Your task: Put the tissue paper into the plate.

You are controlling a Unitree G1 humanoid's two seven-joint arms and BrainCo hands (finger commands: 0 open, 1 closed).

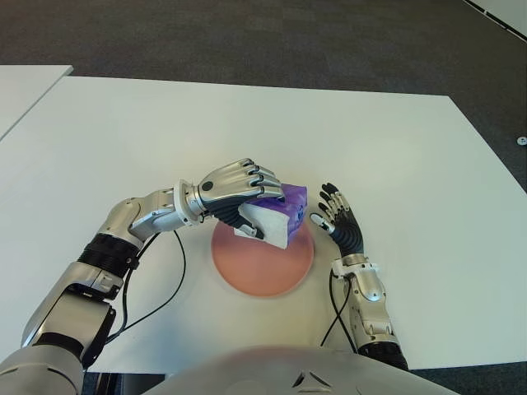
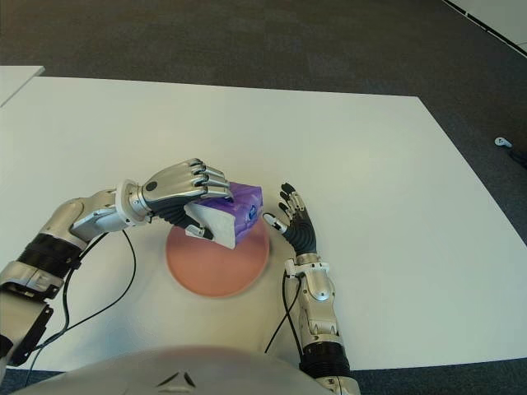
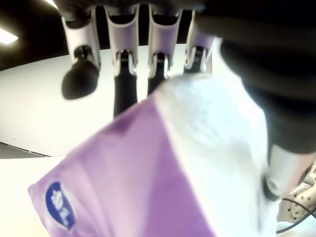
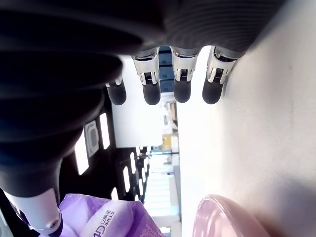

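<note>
Purple tissue pack (image 1: 278,212) over pink plate (image 1: 262,267) | left hand (image 1: 235,188) fingers clamp it | right hand (image 1: 339,218) fingers spread

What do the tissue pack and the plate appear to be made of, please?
Tissue pack, in the left hand: soft glossy plastic film, purple and white, creased under the fingers. Plate: smooth matte pink, likely plastic or glazed ceramic; unclear which.

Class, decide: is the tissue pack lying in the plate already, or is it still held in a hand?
Still held. The left hand is closed around the tissue pack above the plate; whether it touches the plate cannot be told. The right hand beside it is open.
</note>
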